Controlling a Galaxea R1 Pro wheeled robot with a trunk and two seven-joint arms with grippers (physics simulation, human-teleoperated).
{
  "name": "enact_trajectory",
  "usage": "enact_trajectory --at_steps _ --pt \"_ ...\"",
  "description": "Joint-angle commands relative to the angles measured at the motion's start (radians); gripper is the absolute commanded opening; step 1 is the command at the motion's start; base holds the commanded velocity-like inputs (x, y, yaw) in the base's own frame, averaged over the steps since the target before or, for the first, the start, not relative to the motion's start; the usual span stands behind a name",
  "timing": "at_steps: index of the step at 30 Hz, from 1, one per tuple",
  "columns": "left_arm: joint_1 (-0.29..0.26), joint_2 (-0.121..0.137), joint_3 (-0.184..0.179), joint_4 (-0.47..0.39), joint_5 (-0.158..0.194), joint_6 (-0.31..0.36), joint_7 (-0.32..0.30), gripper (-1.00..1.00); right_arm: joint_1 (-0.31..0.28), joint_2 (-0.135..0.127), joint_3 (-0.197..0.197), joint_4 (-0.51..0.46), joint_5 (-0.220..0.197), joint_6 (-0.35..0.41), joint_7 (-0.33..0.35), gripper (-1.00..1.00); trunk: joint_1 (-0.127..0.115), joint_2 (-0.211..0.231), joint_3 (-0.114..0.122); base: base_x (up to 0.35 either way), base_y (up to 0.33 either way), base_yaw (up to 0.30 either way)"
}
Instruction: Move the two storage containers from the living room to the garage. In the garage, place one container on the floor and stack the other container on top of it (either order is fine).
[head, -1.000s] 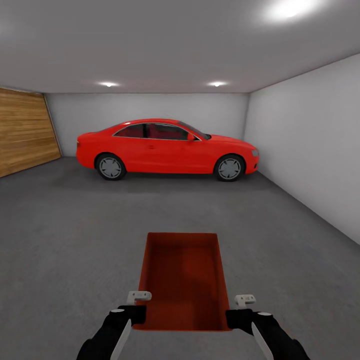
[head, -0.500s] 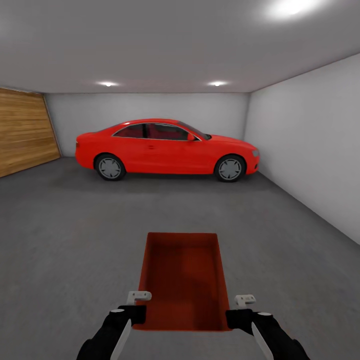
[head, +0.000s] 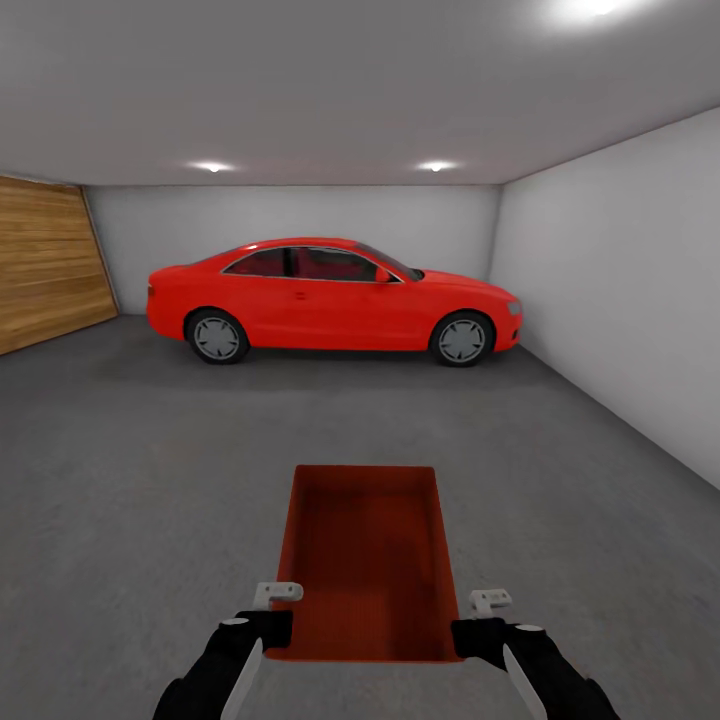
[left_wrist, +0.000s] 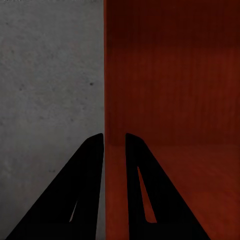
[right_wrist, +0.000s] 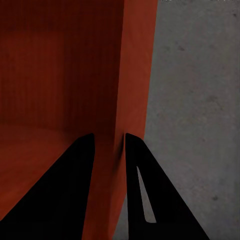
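Storage container (head: 366, 560), long axis toward the red car (head: 330, 297), clamped between left gripper (left_wrist: 114, 142) and right gripper (right_wrist: 109, 142), jaws closed on its side walls.

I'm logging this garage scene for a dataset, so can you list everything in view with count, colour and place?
storage container: one, red-orange, open and empty, carried low in front of the robot above the floor.
floor: one, dark grey concrete, spreading across the garage.
car: one, red, parked side-on by the far wall.
wooden door: one, orange-brown planks, on the left wall.
walls: pale grey, at the back and right.
ceiling lights: three, white, overhead.
left gripper: one, black fingers closed across the container's left wall, one finger inside, one outside.
right gripper: one, black fingers closed across the container's right wall in the same way.
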Motion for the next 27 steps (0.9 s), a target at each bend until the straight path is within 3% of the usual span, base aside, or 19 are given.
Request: enact_trajectory --at_steps 1,27 --pt "-0.001 -0.013 0.012 -0.001 -0.001 0.007 0.007 -1.00 0.000 0.004 0.037 -0.004 -0.002 -0.020 0.001 -1.00 0.000 -0.002 -0.002 0.010 0.000 0.000" --pt "-0.001 -0.013 0.012 -0.001 -0.001 0.007 0.007 -1.00 0.000 0.004 0.037 -0.004 -0.002 -0.020 0.001 -1.00 0.000 -0.002 -0.002 0.019 0.000 0.000"
